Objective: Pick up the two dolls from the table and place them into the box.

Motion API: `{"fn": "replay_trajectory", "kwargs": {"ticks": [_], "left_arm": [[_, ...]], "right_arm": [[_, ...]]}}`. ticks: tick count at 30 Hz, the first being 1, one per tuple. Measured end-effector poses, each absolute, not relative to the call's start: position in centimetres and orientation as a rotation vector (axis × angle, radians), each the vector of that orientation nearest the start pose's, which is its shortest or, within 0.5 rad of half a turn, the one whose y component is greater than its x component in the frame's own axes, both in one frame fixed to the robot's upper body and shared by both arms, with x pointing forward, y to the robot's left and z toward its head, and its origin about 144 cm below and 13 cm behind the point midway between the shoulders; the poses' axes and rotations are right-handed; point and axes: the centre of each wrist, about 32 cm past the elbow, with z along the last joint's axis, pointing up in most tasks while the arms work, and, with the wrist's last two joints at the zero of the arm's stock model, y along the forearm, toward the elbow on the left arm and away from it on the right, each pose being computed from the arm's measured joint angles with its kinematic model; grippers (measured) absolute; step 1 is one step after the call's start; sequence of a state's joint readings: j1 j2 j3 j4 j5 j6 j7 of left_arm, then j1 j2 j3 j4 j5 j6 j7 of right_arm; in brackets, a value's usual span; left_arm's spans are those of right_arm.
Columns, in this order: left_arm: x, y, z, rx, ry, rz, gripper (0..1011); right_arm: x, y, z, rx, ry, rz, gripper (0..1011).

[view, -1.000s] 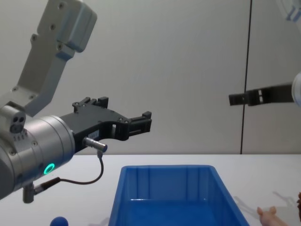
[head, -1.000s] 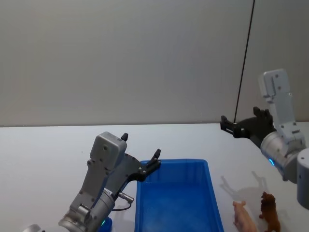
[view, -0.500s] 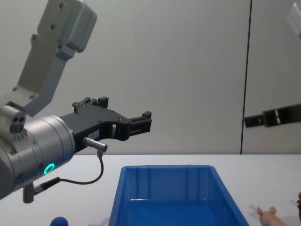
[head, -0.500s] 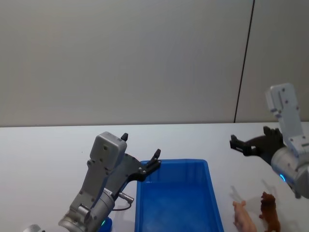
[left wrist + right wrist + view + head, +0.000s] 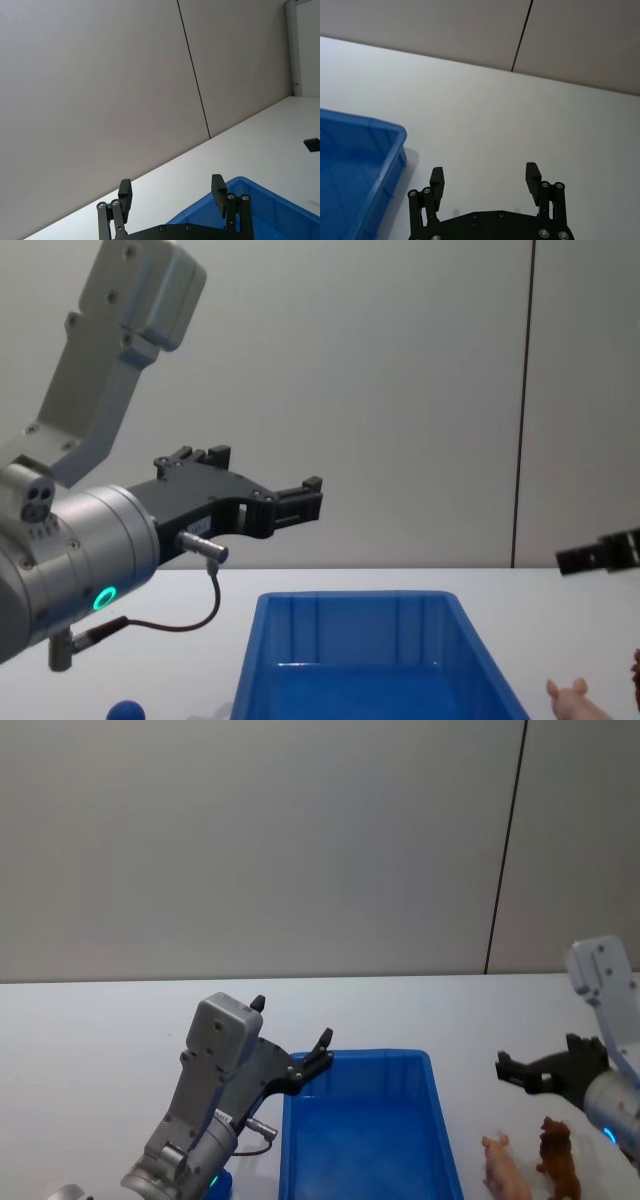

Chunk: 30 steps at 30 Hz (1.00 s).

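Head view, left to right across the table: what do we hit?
Order: left gripper, open, at the box's left rim → box → pale pink doll → brown doll. The right gripper, open, spans both dolls in this view, so it is left unplaced.

Small blue ball low left; grey wall, dark vertical seam.

Head looks down, chest looks level, 2 wrist cameras face forward; all 4 share the box.
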State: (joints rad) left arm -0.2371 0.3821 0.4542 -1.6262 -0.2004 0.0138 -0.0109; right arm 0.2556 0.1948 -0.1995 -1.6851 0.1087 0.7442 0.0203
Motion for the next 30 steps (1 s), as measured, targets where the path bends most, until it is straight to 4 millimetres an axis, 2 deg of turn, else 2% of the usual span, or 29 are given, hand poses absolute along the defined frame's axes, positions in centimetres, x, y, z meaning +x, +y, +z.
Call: {"fn": "replay_trajectory", "kwargs": {"ticks": [16, 30], "left_arm": [[49.2, 19.8, 120.4, 0.061, -0.268, 1.124, 1001], [49.2, 19.8, 120.4, 0.061, -0.268, 1.124, 1002]], "right_arm": [[47.7, -22.2, 124.1, -0.516, 0.299, -1.388, 1001], [45.8, -22.9, 122.8, -0.552, 0.368, -1.410, 1001]]}}
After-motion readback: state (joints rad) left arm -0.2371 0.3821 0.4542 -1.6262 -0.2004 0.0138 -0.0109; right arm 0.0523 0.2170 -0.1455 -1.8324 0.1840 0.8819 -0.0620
